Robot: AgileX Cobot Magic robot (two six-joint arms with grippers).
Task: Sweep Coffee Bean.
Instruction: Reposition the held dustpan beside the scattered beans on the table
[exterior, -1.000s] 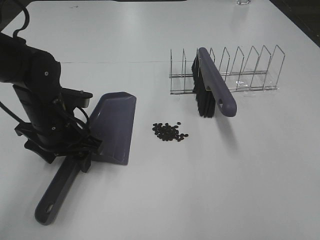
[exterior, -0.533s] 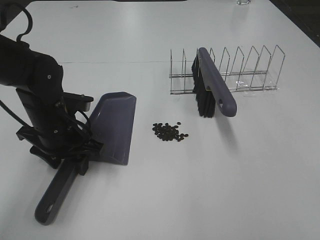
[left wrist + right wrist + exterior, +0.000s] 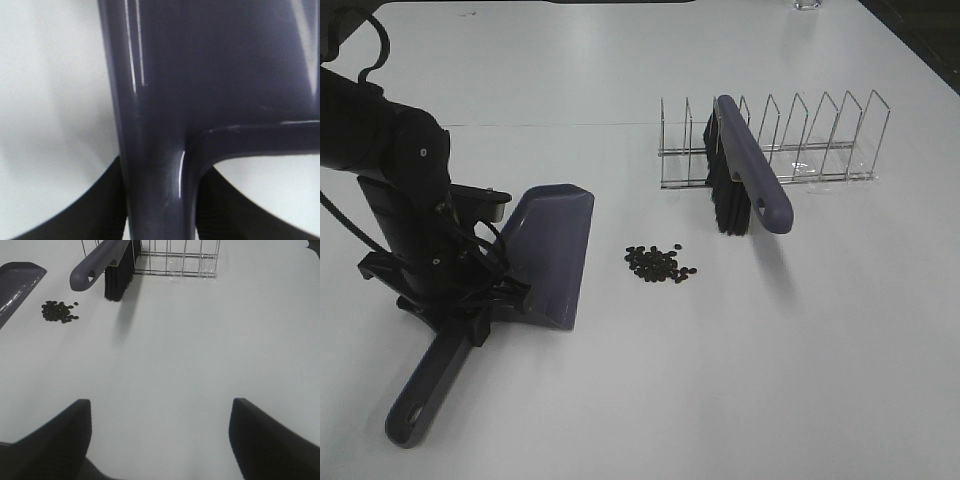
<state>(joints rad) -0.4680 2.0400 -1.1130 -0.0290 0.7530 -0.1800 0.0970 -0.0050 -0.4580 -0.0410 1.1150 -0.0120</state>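
– Clamping the dustpan (image 3: 552,250) is your left pincer (image 3: 480,318). From the wrist you see its dark fingers (image 3: 100,212) pressed against both sides of the neck, where the handle (image 3: 425,390) meets the pan.

– From above, though, your arm covers that neck, so the contact itself is hidden there. You cannot tell whether the pan rests on the bench (image 3: 770,360) or is lifted a little.

– Your right pincer (image 3: 160,440) stands apart and holds nothing, with bare bench between its two fingers. The high camera does not catch it.

– Your coffee beans (image 3: 660,263) lie on the bench in one loose dark cluster. They sit between the dustpan and the brush (image 3: 750,180) and touch neither.

– The brush stands in a slot of the wire rack (image 3: 820,140), bristles (image 3: 725,200) down. Its handle end juts out past the rack's front.

– Your left wrist view is so close that the dustpan is cut off on every side but the left and blurred. In the right wrist view the top of the rack and most of the dustpan are cropped. Any mark on the dustpan or brush is too small for you to read.
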